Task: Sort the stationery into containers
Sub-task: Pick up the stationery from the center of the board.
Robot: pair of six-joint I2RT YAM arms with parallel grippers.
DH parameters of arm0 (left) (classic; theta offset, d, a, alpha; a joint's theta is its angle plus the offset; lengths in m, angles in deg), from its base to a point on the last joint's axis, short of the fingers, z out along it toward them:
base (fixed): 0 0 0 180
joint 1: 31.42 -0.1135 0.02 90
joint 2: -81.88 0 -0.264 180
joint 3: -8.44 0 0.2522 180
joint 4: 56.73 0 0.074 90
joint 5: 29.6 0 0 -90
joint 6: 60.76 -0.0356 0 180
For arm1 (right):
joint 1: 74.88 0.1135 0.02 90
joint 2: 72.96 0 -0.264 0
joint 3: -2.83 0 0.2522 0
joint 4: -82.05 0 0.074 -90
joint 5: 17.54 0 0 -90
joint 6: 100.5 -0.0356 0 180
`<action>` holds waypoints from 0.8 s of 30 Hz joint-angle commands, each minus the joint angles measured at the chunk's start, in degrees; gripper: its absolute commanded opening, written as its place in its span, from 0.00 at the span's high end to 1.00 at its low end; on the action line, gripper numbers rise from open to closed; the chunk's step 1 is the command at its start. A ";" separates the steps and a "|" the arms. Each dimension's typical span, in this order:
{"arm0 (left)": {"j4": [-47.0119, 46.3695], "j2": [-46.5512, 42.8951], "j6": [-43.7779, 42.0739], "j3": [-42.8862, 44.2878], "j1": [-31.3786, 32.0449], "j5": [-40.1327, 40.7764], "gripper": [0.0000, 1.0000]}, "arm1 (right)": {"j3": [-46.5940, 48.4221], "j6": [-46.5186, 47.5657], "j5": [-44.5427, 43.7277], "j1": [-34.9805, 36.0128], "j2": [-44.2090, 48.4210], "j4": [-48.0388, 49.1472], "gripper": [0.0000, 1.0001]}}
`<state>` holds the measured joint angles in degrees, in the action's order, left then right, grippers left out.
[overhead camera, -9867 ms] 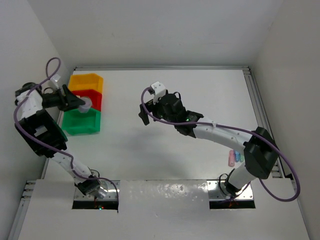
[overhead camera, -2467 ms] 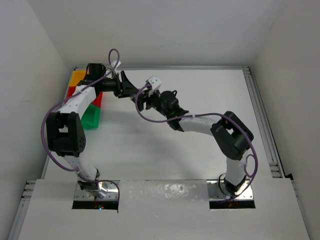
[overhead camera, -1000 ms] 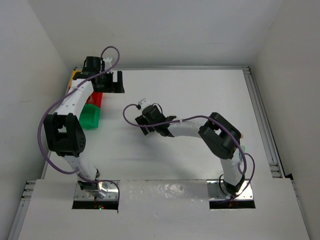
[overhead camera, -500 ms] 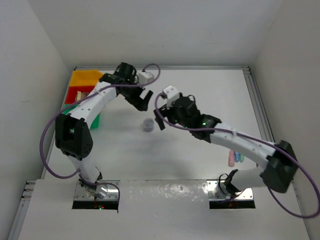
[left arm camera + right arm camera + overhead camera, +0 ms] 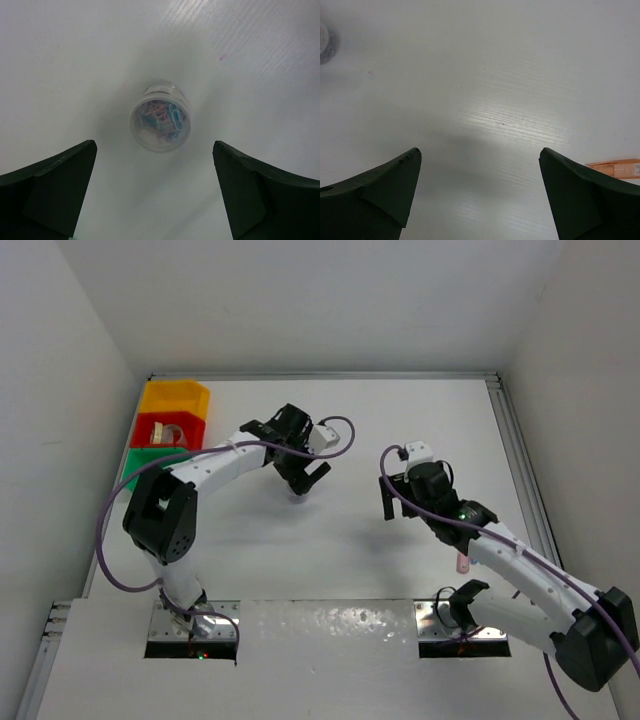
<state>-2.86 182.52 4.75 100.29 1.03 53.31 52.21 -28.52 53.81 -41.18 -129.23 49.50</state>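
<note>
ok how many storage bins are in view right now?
3, in a row at far left of the top view: the yellow bin farthest back, the red bin in the middle, the green bin nearest, partly hidden behind the left arm.

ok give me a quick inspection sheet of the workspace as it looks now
surface: white table, tiny pink speck near the jar
job's things: yellow bin; red bin with a tape roll inside; green bin partly hidden by the left arm; clear jar of paper clips upright on the table; pink stick beside the right arm
clutter: nothing seen
grippers: left gripper open above the jar, no contact seen; right gripper open over bare table
cables: purple cable loops off each arm, clear of the things
surroundings: white walls; metal rail at the right edge
</note>
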 commanded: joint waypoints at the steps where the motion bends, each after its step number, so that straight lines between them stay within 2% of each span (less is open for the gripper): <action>1: -6.97 1.66 1.72 -2.58 1.91 3.48 0.00 | -0.55 -2.28 -1.47 -0.82 2.22 0.95 0.01; 4: -10.49 2.37 3.75 -4.43 1.92 2.88 0.00 | -0.81 -2.55 -1.21 -1.35 2.57 0.68 0.01; 11: -11.12 4.30 5.77 -4.87 1.74 3.49 0.05 | -1.69 -3.34 -1.47 -1.44 3.54 0.50 0.01; 15: -10.06 4.21 5.77 -5.31 1.30 2.61 0.20 | -2.30 -3.08 -2.79 -1.61 4.76 0.85 0.01; 23: -9.97 5.36 5.33 -6.63 1.04 1.64 0.35 | -0.81 -0.53 -3.76 -2.49 5.73 0.77 0.01; 24: -9.80 5.36 5.24 -6.54 1.04 1.73 0.40 | -0.64 -0.18 -3.58 -2.49 5.82 0.77 0.01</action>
<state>-11.88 187.57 10.11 93.86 2.56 55.48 49.91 -29.94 51.25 -43.30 -124.42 48.93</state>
